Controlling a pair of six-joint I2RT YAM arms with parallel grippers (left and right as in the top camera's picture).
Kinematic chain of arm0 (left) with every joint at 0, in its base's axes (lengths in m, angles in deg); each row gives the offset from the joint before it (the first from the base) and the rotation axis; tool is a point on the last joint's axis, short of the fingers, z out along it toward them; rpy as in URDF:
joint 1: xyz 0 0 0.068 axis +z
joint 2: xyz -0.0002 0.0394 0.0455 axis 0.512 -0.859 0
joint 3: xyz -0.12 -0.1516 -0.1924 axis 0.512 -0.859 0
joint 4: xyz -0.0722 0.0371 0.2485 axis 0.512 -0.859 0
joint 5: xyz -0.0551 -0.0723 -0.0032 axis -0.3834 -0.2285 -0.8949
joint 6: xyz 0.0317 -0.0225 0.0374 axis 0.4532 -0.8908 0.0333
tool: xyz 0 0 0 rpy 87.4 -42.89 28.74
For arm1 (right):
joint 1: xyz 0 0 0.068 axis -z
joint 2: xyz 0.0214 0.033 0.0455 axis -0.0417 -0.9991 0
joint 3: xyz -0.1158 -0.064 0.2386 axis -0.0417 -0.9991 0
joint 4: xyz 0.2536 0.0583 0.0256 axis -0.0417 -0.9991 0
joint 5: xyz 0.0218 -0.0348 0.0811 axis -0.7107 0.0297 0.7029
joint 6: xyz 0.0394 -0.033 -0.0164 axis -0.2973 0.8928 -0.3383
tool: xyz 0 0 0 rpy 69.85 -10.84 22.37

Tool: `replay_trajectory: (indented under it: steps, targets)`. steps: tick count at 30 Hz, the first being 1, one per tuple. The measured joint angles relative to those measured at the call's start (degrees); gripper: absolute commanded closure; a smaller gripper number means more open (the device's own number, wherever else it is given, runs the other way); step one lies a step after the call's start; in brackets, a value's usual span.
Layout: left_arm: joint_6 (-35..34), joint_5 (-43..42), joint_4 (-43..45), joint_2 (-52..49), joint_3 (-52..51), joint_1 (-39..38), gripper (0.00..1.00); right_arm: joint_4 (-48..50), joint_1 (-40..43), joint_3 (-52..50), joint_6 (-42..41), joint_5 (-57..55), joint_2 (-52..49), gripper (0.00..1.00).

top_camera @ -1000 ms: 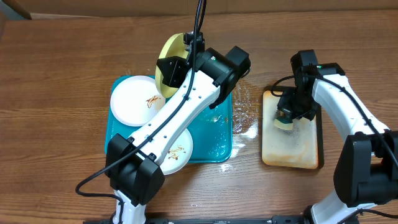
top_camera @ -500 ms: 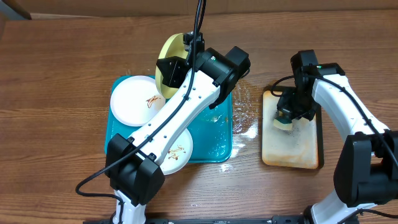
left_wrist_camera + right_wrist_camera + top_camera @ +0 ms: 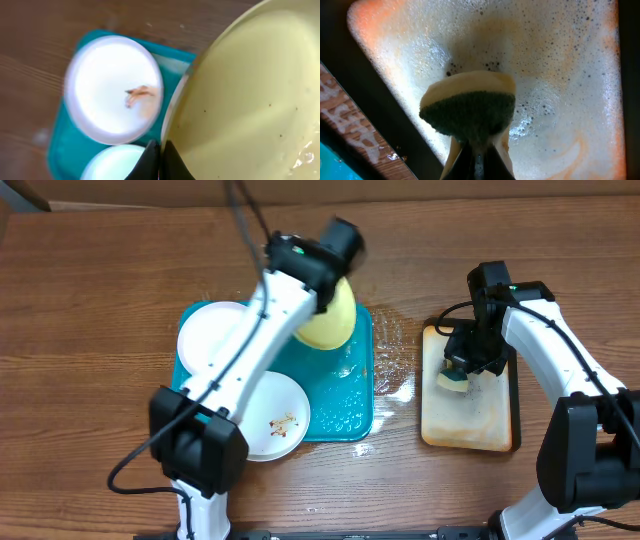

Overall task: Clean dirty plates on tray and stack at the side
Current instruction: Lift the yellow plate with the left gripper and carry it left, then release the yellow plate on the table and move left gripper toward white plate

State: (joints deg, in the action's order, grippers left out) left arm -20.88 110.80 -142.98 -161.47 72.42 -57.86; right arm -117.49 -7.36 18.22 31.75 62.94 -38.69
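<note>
Over the far right corner of the teal tray [image 3: 340, 408], the left gripper [image 3: 160, 150] has its fingers pinched tight on the rim of the yellow-green plate [image 3: 333, 323], which hangs tilted, hollow face toward the wrist camera. We read that edge grip as deliberate: it leaves the face bare for scrubbing, and drips fall into the tray (this arm is blurred from overhead, so we cannot tell whether the plate's low edge touches the tray floor). Across the table [image 3: 100, 300], the right gripper [image 3: 477, 152] is closed on the sponge [image 3: 469, 107], its green scouring face in view, at the foam in the tan tray [image 3: 470, 425]; we take this as loading soap for a wipe. Two more plates lie in the teal tray: the far white plate [image 3: 112, 87] flat at the far left, a brown smear near its middle, and the near white plate [image 3: 275, 418], also smeared, overhanging the near rim.

The tray's right half is bare floor, and a wet patch [image 3: 395, 370] lies on the wood between the two trays. The widest open wood is left of the teal tray and beyond it, which looks to us the better spot for a stack. The raised rim and the overhanging plate are the edges to mind.
</note>
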Motion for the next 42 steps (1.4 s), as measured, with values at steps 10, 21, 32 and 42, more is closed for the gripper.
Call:
replay_trajectory:
  steps: [10,21,32,42]
  targets:
    - [5.8,-26.3,1.3,0.8,0.0,27.7,0.95,-0.7,0.0,0.0,0.0,1.2,0.0,0.96]
    - [11.7,-35.5,4.3,2.3,-2.1,58.0,0.96,-1.5,0.0,0.0,-0.2,2.3,0.0,0.96]
    - [12.2,-41.7,21.2,3.4,-27.3,79.7,0.96,-3.4,0.0,0.0,0.9,2.3,0.0,0.96]
    - [13.0,-42.2,26.3,3.4,-30.8,79.6,0.88,-4.2,0.0,0.0,1.3,2.3,0.0,0.96]
